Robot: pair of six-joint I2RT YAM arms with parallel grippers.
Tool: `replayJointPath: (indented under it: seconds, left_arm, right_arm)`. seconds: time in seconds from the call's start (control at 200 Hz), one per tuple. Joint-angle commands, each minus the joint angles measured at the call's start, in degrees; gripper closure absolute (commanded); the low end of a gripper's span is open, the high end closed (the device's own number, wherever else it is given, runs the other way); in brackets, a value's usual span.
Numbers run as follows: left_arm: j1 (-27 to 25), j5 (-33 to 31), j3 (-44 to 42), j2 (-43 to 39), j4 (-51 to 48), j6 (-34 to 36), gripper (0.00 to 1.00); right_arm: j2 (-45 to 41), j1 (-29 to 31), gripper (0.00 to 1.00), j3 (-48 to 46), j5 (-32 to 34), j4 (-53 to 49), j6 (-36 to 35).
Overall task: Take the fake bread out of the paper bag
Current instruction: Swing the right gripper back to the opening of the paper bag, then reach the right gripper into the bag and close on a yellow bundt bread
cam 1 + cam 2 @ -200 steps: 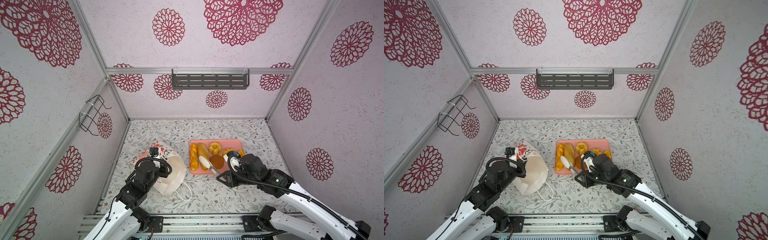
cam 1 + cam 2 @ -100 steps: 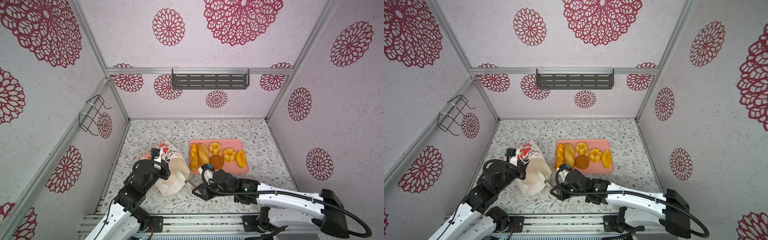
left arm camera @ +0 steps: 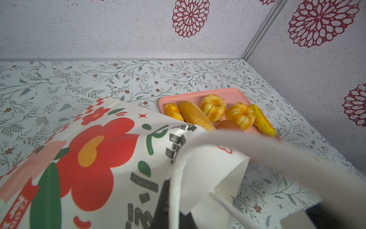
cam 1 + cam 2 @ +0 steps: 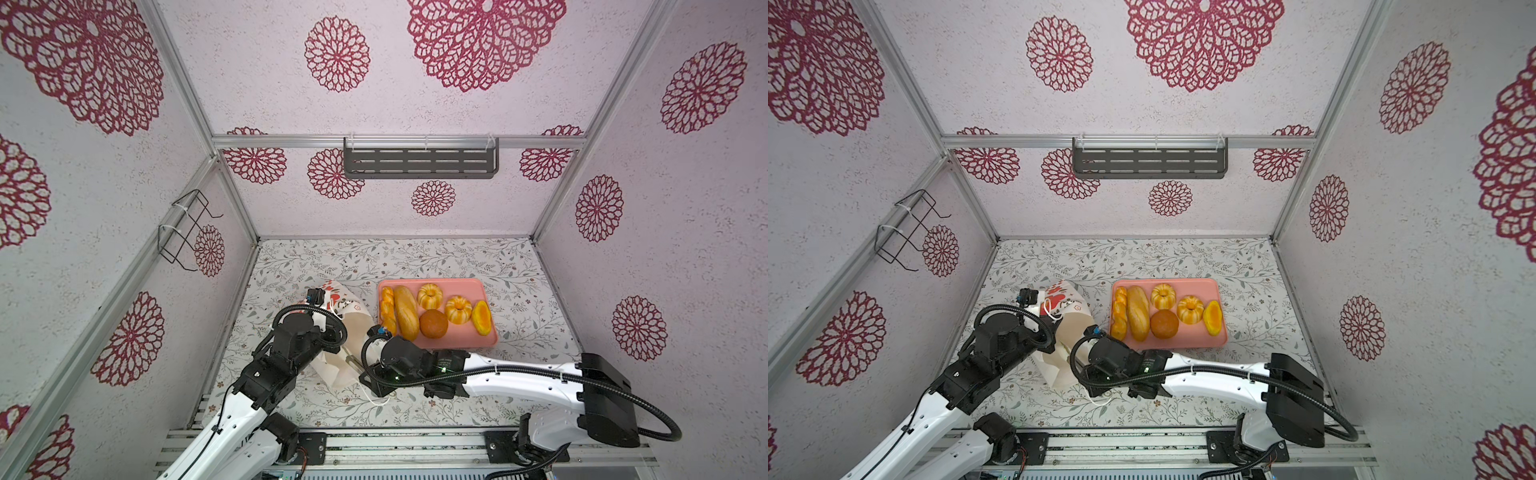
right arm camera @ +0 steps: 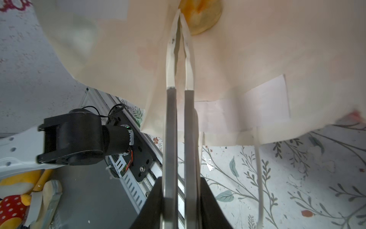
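Pieces of fake bread (image 4: 405,316), six of them, lie side by side on the pink tray (image 4: 457,284), which sits on the desk (image 4: 415,257) just beside the paper bag (image 4: 355,328). A seventh piece, a yellow ridged bun (image 5: 202,19), is deep inside the bag, as the right wrist view shows.

In both top views the bag lies tilted, its printed end toward the back wall and its mouth toward the front rail. The left arm (image 4: 232,419) rises from the front rail, bends at the elbow and brings its wrist over the near part of the bag. The left pincer (image 3: 172,213) is closed, and in the left wrist view it appears clamped on the bag's rim right by a white cord handle (image 3: 174,188).

The right arm (image 4: 519,374) stretches low and almost level across the desk from its base on the right, past the middle, with the wrist at the bag's mouth. The right pincer (image 5: 179,14) reaches far into the bag, its long fingers nearly together and the tips meeting at the edge of the ridged bun. Whether they pinch the bun or only touch it cannot be told
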Motion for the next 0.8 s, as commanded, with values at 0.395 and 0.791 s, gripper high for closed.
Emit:
replayJointPath:
  seconds: [0.395, 0.791]
  left_arm:
    - [0.7, 1.2, 1.5, -1.3, -0.2, -2.5, 1.0]
    - [0.9, 0.8, 3.2, -0.7, -0.5, -4.4, 1.0]
  right_arm:
    - [5.3, 0.1, 0.68, 3.4, 3.3, 8.9, -8.8]
    - [10.1, -0.4, 0.58, 3.0, 4.4, 15.2, 2.0]
